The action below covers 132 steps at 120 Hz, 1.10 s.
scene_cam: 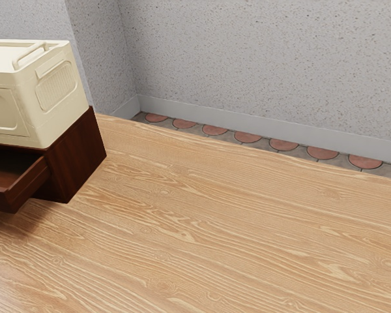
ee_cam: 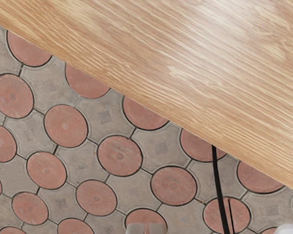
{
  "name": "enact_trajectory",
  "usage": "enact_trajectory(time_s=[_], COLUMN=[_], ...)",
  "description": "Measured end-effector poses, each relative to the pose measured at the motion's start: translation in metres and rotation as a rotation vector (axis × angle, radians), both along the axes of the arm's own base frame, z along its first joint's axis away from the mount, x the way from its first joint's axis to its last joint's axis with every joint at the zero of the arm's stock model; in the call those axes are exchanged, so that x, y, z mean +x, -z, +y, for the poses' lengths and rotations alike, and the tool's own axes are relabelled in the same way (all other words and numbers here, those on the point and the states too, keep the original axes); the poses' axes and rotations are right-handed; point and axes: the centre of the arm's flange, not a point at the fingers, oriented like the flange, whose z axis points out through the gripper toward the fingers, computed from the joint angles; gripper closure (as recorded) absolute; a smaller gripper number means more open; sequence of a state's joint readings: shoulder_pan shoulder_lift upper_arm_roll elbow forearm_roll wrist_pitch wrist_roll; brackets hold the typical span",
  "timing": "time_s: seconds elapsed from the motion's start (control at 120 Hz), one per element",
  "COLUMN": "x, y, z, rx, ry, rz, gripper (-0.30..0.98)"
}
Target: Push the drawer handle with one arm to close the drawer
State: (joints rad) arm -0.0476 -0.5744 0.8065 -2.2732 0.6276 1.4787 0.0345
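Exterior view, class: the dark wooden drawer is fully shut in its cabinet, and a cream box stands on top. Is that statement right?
Not quite: the drawer is open, jutting out of its cabinet, as the exterior view shows. The cream box does stand on top.

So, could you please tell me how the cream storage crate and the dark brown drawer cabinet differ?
The storage crate is cream, while the drawer cabinet is dark reddish-brown with wood grain. The storage crate's visible sides have moulded, recessed panels; the drawer cabinet's visible side is plain and flat. The storage crate sits on top, whereas the drawer cabinet is beneath it, with its drawer pulled out. Both are boxy and cut off by the exterior view's left edge.
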Motion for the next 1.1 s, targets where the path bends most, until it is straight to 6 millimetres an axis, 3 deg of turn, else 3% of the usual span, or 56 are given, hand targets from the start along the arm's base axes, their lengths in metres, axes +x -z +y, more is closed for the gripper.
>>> enact_trajectory(time_s=[0.317,0.433,0.85,1.1], x=[0.027,0.034,0.069,0.089], y=[0.011,0.025,0.036,0.055], z=[0.014,0.021,0.023,0.028], rx=[0.061,0.047,0.112,0.110], ry=[0.083,0.096,0.181,0.200], rz=[-0.084,-0.112,-0.177,-0.218], gripper=[0.79,0.79,0.79,0.79])
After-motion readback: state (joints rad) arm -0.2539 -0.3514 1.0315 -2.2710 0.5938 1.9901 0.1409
